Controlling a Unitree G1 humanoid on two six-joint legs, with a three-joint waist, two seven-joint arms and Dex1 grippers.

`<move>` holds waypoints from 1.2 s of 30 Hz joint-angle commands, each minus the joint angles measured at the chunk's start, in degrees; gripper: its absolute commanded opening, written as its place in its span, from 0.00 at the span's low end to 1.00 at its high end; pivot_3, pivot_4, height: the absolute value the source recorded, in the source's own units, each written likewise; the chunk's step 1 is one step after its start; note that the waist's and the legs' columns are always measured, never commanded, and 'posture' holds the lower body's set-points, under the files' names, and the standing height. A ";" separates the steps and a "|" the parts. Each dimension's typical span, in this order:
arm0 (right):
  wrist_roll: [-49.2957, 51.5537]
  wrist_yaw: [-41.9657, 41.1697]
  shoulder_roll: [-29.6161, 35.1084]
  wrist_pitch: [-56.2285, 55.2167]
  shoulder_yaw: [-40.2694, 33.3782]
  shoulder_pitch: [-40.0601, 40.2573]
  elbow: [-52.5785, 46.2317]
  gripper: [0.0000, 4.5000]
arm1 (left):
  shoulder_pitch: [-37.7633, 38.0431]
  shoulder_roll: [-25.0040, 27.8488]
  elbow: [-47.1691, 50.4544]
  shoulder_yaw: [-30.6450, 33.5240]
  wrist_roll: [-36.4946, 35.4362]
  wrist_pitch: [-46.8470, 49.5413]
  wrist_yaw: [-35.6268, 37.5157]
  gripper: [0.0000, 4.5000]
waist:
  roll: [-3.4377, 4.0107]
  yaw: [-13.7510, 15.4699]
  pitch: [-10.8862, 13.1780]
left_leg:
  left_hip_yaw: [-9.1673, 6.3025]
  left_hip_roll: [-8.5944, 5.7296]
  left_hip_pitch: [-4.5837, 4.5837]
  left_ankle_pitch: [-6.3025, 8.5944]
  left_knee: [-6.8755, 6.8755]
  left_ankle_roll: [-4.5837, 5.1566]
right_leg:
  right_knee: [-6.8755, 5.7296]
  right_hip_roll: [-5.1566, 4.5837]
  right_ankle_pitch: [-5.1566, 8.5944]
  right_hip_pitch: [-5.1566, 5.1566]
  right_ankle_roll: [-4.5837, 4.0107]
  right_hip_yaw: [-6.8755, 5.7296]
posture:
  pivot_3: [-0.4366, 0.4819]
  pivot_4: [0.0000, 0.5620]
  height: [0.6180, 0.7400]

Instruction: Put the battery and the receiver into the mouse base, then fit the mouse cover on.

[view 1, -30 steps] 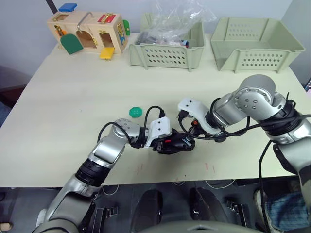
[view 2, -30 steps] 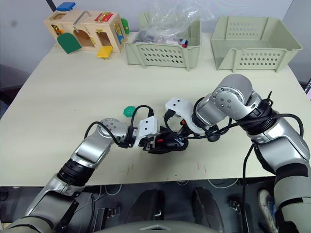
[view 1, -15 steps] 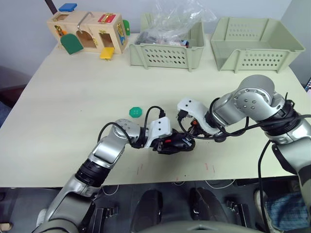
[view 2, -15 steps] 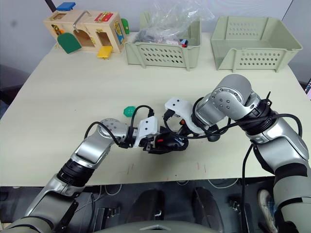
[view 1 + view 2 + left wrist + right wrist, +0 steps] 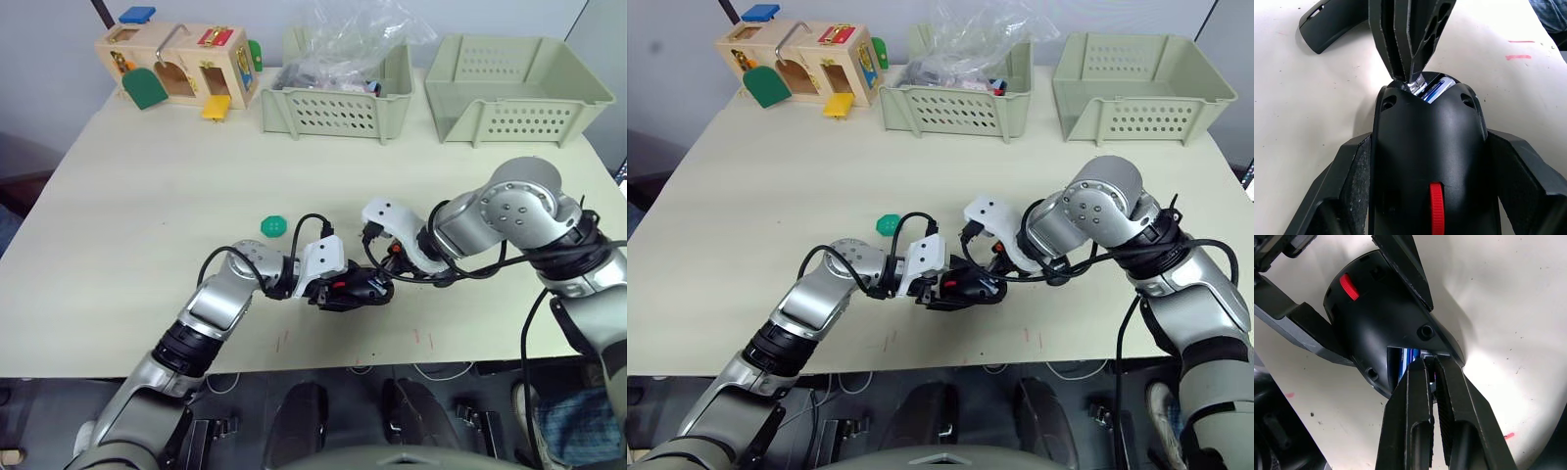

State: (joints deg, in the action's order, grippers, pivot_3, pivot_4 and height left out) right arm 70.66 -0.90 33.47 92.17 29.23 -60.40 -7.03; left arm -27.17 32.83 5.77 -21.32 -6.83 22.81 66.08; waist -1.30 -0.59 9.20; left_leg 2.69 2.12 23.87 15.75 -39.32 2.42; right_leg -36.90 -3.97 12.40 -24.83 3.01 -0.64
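Partly hidden battery (image 5: pixel 1436 90), mouse base (image 5: pixel 1427 161) clamped

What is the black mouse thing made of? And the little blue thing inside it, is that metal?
The mouse base looks like hard black plastic: smooth, moulded, with a dull sheen and a red plastic wheel. The battery inside seems to be metal with a shiny blue wrapper; a silvery bit gleams beside it. The table looks like matte, painted cream board, scuffed and marked, though I can't be sure.
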 commanded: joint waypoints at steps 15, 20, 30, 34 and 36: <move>3.52 8.79 -2.32 0.33 -8.25 6.08 -5.83 0.00 | -0.33 0.04 0.76 -0.33 -0.07 -0.66 0.31 0.66 | 0.00 -0.04 0.00 | 0.01 0.00 -0.01 0.00 0.00 0.00 | -0.02 0.01 0.00 0.00 0.00 0.01 | 0.48 0.27 1.00; 3.99 10.29 -2.33 0.33 -8.92 6.47 -6.45 0.00 | -0.16 0.17 0.83 -0.16 -0.17 -0.57 0.29 0.66 | 0.00 -0.05 0.00 | 0.01 0.00 -0.01 0.00 0.00 0.00 | -0.02 0.01 0.00 0.00 0.00 0.01 | 0.48 0.27 1.00; 5.24 12.98 -2.54 0.33 -10.98 8.86 -7.89 0.00 | -0.01 0.07 0.75 -0.09 -0.29 -0.41 0.13 0.66 | -0.01 -0.05 0.00 | 0.01 0.00 -0.01 0.00 0.00 0.00 | -0.02 0.01 0.00 0.00 0.00 0.01 | 0.48 0.27 1.00; 4.24 14.25 -3.67 0.33 -12.38 10.84 -8.85 0.00 | -0.05 0.04 0.74 -0.06 -0.29 -0.30 0.04 0.66 | 0.00 -0.06 0.00 | 0.01 0.00 -0.01 0.00 0.00 0.00 | -0.02 0.01 0.00 0.00 0.00 0.01 | 0.48 0.27 1.00; 4.28 14.88 -4.05 0.33 -13.06 11.63 -9.16 0.00 | -0.08 0.04 0.80 -0.02 -0.31 -0.23 0.00 0.66 | -0.01 -0.04 0.00 | 0.02 0.00 -0.01 0.00 0.00 0.00 | -0.02 0.01 0.00 0.00 0.00 0.02 | 0.48 0.27 1.00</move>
State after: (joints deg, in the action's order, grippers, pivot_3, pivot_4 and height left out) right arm 74.52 13.37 29.76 92.16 18.46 -48.94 -14.21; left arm -27.13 32.93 5.73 -21.31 -6.89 22.72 66.10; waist -1.31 -0.63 9.20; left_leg 2.70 2.12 23.86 15.75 -39.32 2.42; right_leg -36.92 -3.95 12.40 -24.82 3.01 -0.62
